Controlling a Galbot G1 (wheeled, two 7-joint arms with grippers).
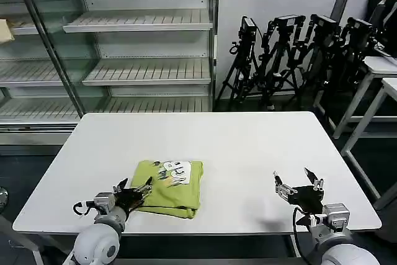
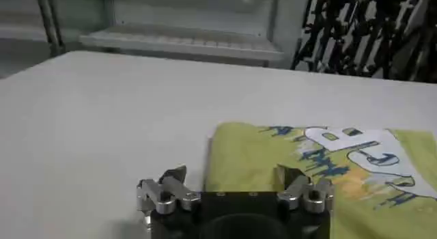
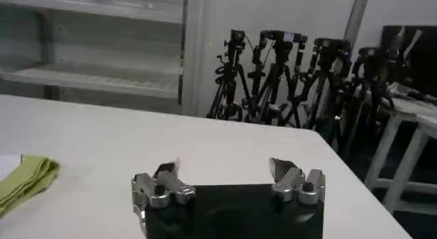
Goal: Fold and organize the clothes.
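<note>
Left gripper (image 1: 135, 192) sits low at the near-left part of the white table (image 1: 248, 153), fingers spread wide and holding nothing, right at the near-left corner of the folded T-shirt (image 1: 170, 187). From the left wrist view, the gripper (image 2: 232, 182) straddles that edge: one fingertip (image 2: 290, 177) over the lime fabric (image 2: 273, 151), the other over bare tabletop just beside it. The shirt lies folded into a compact rectangle, white and blue print facing up, toward the near-left of the table. Over on the near-right, the right gripper (image 1: 298, 184) hovers with its fingers apart and empty, well away from the shirt. Its wrist view catches the gripper (image 3: 225, 173) and the shirt's folded edge (image 3: 24, 182) off to the side.
</note>
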